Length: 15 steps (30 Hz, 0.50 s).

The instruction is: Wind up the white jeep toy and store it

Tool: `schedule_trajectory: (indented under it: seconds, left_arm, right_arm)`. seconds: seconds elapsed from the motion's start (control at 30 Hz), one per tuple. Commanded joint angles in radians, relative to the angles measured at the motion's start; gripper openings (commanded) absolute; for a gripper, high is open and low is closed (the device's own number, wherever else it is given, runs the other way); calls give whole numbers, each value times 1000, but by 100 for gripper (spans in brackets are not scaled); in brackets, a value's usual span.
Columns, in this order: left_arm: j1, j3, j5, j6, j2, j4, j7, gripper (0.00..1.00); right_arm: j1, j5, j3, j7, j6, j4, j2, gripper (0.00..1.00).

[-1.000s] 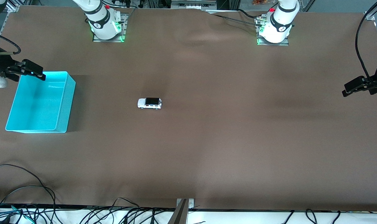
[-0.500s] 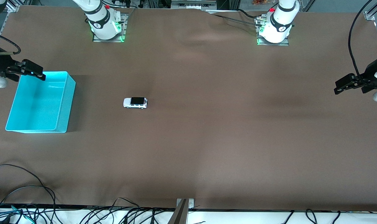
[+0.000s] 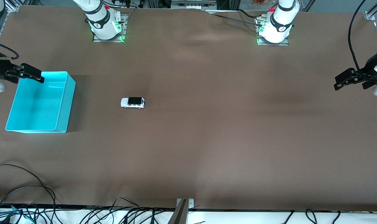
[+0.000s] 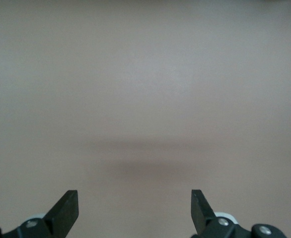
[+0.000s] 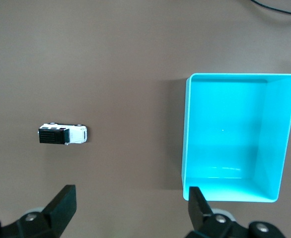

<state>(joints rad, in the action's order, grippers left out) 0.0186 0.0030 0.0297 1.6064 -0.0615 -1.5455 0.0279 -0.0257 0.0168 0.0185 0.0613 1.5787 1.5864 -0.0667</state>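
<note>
The white jeep toy [image 3: 132, 102] stands on its wheels on the brown table, apart from the turquoise bin [image 3: 69, 102], which is empty. In the right wrist view the white jeep toy [image 5: 62, 134] and the bin [image 5: 186, 134] lie side by side with bare table between them. My right gripper [image 3: 31, 74] hangs open over the bin's rim, nothing between its fingers [image 5: 61, 203]. My left gripper [image 3: 345, 80] hangs open over bare table at the left arm's end; the left wrist view shows its fingers [image 4: 66, 208] wide apart over plain cloth.
Loose black cables [image 3: 26, 186] trail over the table edge nearest the front camera. A metal bracket [image 3: 183, 205] sits at the middle of that edge. The arm bases [image 3: 106, 26] [image 3: 274, 29] stand along the edge farthest from the camera.
The jeep has rolled toward the bin and slowed. My left gripper has come in over the table's end. My right gripper has barely moved.
</note>
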Motion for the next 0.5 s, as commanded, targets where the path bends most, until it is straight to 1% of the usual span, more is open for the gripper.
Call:
schedule_trajectory:
  seconds: [0.0, 0.13, 0.33, 0.47]
  left_arm:
    - [-9, 18, -39, -13, 17, -7, -25, 100]
    - [-6, 22, -71, -13, 17, -7, -31, 100]
    - [-8, 15, -71, -13, 17, -5, -32, 100]
    - [-8, 15, -74, -23, 15, -4, -81, 100]
  right_arm:
    - [1, -18, -11, -53, -16, -13, 4, 100]
    - [1, -15, -8, -57, -17, -13, 4, 100]
    - [1, -15, -9, -55, -23, -3, -4, 100]
    - [1, -15, -9, -52, -22, 0, -11, 100]
